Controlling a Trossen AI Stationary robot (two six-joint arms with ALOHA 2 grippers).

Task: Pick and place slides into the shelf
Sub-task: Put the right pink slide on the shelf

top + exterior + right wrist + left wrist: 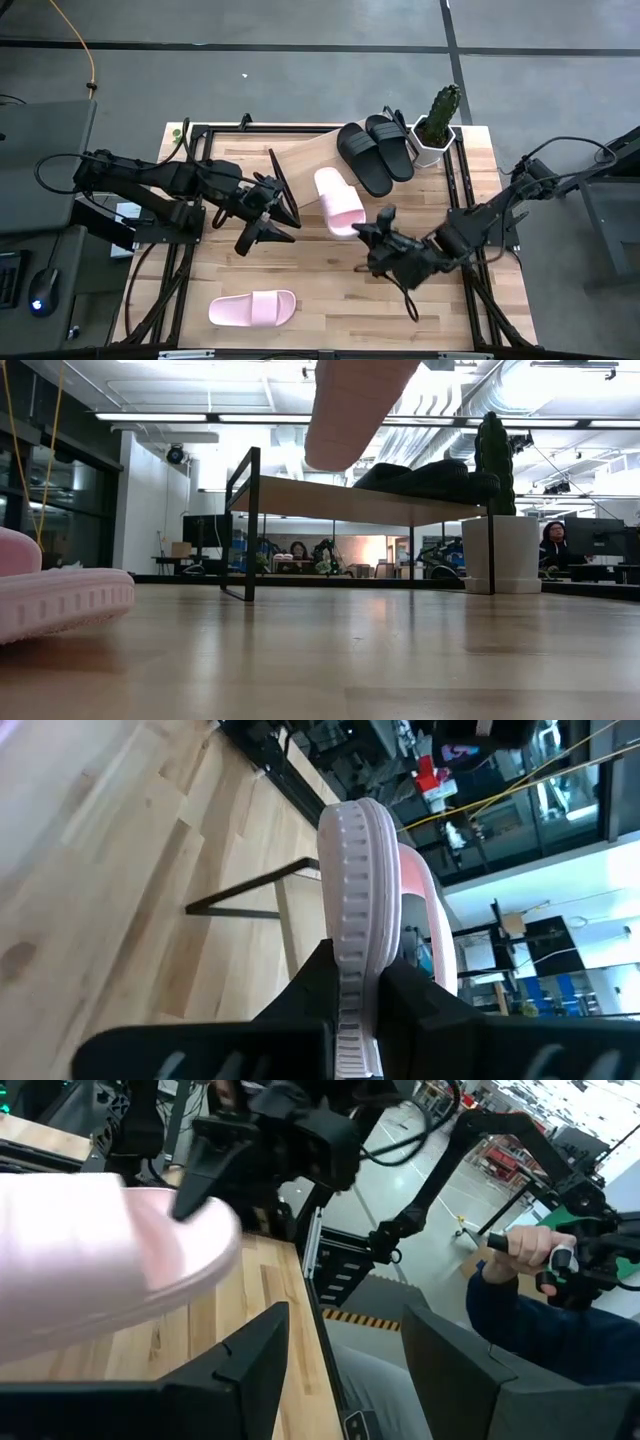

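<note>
One pale pink slide [338, 200] hangs in the air over the near edge of the shelf [305, 155], shut in my right gripper [368, 235]; the low view shows it high up [355, 405]. Two black slides [375, 150] lie on the light-wood shelf top [330, 498]. The second pink slide [252, 308] rests sole-down on the table near its front edge [50, 600]. My left gripper [268, 238] hovers open beside the shelf's left end panel, touching nothing; its wrist view shows the held pink slide [100, 1270] close ahead. My right gripper pinches the pink slide's sole at its end [350, 955] between the two fingers [305, 990], one on each face of the sole. The fingers come roughly level from the table's right-near side, along the slide. The slide is lifted clear, turned on edge in the wrist view.
A white hexagonal pot with a cactus [437, 125] stands at the shelf's right end [495, 550]. Bare wood table [330, 300] lies between the arms and the front edge. A person's hand holding a controller [530, 1250] shows beyond the table; people sit in the room behind.
</note>
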